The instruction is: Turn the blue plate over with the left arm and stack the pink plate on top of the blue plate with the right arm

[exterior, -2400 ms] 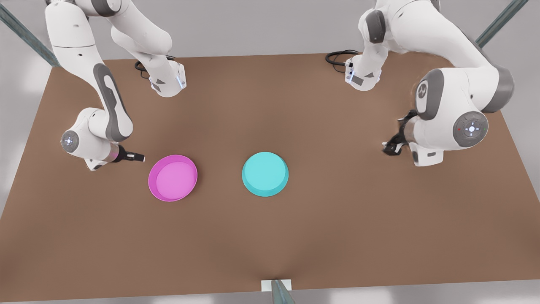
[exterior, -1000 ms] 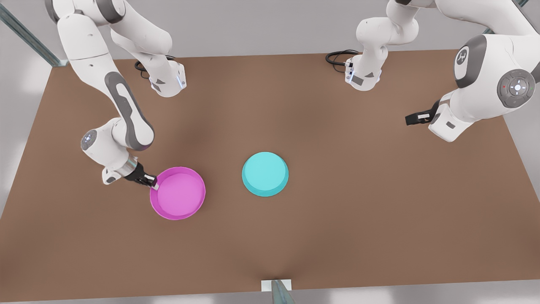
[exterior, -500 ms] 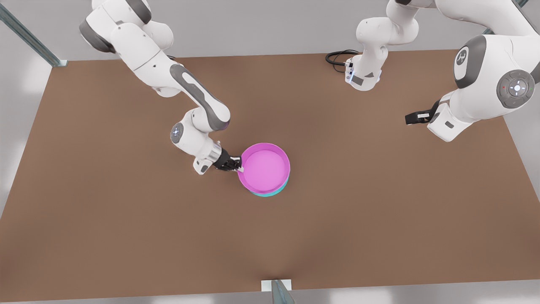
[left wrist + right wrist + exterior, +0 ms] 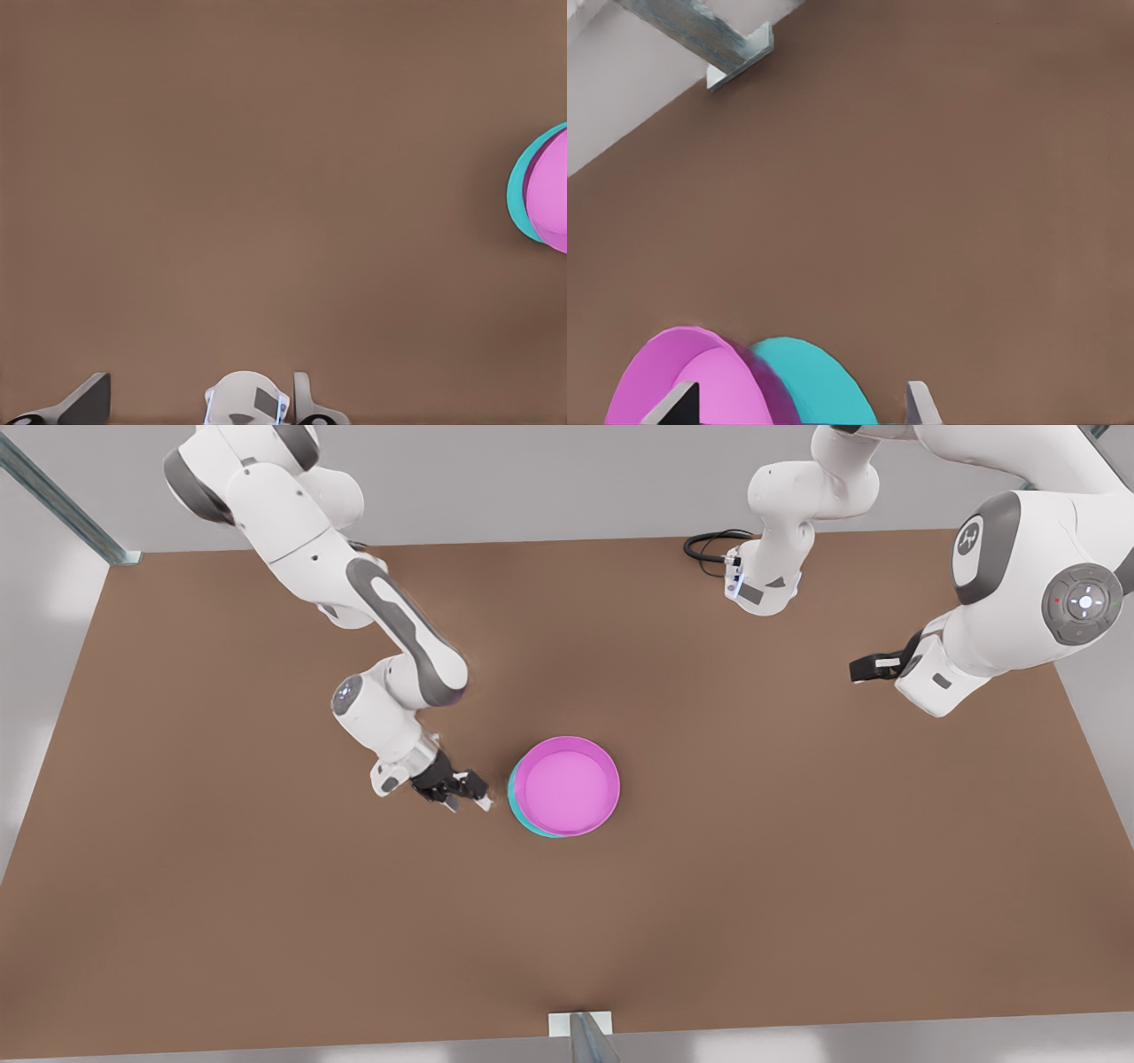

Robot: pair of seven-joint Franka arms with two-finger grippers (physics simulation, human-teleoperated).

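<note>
Brown tabletop (image 4: 797, 886) spans the front view, w/ both arm bases at its far edge.

Right arm (image 4: 399, 646) comes in from the front view's left and bends down toward mid-table. Left arm (image 4: 1019, 602) sits high at the front view's right, well apart from the plates, waiting.

Pink plate (image 4: 567, 784) lies approx mid-table, open side up, lighter pink inside showing. It rests on top of the blue plate (image 4: 815, 381), but not quite centred: it's shifted a bit toward the front view's right, so a thin cyan crescent pokes out on the front view's left and near side. Can't tell which way up the blue one is.

Right gripper (image 4: 469, 801) is low, just beside the stack on the front view's left. Its fingers are spread apart w/ nothing between them and don't touch either rim. Right wrist view has both fingertips (image 4: 919, 400) wide apart w/ the plates just ahead.

Left gripper (image 4: 866, 668) hangs over bare table near the front view's right edge. Left wrist view shows its fingers spread too and holding nothing, w/ the stack far off.

Black cable (image 4: 709, 545) coils by the left arm's base.
</note>
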